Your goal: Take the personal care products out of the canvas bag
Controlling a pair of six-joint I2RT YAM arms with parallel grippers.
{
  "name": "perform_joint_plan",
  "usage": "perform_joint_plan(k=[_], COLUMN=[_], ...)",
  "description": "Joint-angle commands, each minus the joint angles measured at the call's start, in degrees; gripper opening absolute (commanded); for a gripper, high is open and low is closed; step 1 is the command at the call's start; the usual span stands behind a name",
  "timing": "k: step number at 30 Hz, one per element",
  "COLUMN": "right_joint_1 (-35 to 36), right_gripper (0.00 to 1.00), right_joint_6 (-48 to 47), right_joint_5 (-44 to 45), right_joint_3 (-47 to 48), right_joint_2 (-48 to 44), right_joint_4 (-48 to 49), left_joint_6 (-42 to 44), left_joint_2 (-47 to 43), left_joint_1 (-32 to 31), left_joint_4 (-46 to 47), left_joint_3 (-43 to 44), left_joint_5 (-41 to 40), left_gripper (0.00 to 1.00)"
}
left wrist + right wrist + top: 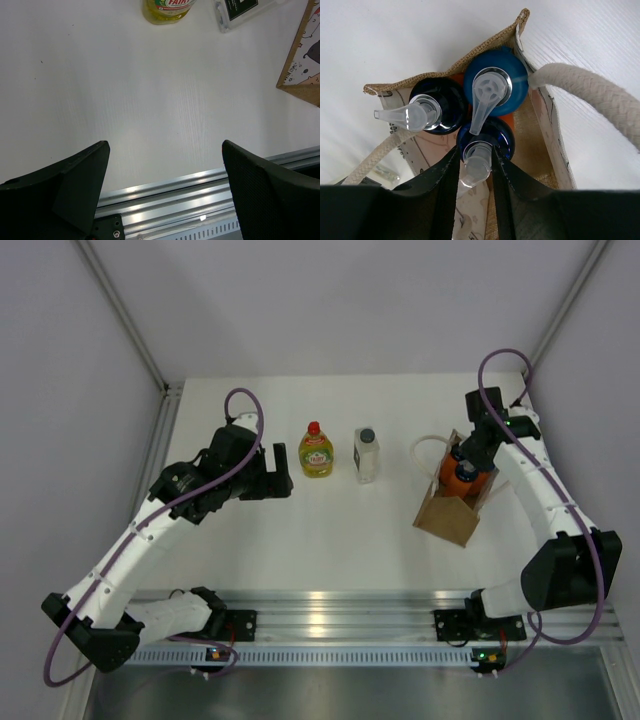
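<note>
The canvas bag [447,515] stands upright at the right, its rim [485,52] open towards my right wrist camera. Inside are three orange bottles with blue tops and clear pumps: one at the left [440,105], one at the back [495,82], one nearest [487,137]. My right gripper [476,157] reaches into the bag, its fingers part open on either side of the nearest bottle's pump. A yellow-green bottle with a red cap [317,452] and a whitish bottle with a dark cap [366,456] stand on the table. My left gripper [283,475] hangs open and empty beside them.
The bag's thick white rope handles [590,95] arch out on both sides of its mouth. An aluminium rail [200,195] runs along the table's near edge. White walls close in the table at the back and both sides.
</note>
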Motion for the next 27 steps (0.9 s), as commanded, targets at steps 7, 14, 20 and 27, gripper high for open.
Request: perform_joint_plan(k=[7,14,20,27], right_joint_1=[1.2,1.5,1.6,1.7], right_gripper=[0.3,0.31,0.34,0.34], right_joint_6=[-0.3,-0.7,-0.9,-0.7], right_joint_5=[-2.2,-2.5,-3.5,-3.0], right_joint_3=[-0.6,-0.8,-1.3,-1.5], right_joint_2=[-0.5,-1.4,-1.5,-2.0], right_joint_4=[0.6,0.5,0.6,0.6], left_joint_6=[0.4,0.0,-0.1,-0.1], left_joint_2=[-0.8,-1.0,-1.1,-1.3], left_joint_1=[-0.2,-0.2,-0.2,-0.2], left_joint_4=[0.9,0.9,0.8,0.9], left_joint_3=[-0.2,-0.3,-0.5,-0.6], left_joint_5=[-1.1,-0.7,-0.5,-0.5], left_gripper=[0.98,0.98,0.98,0.98])
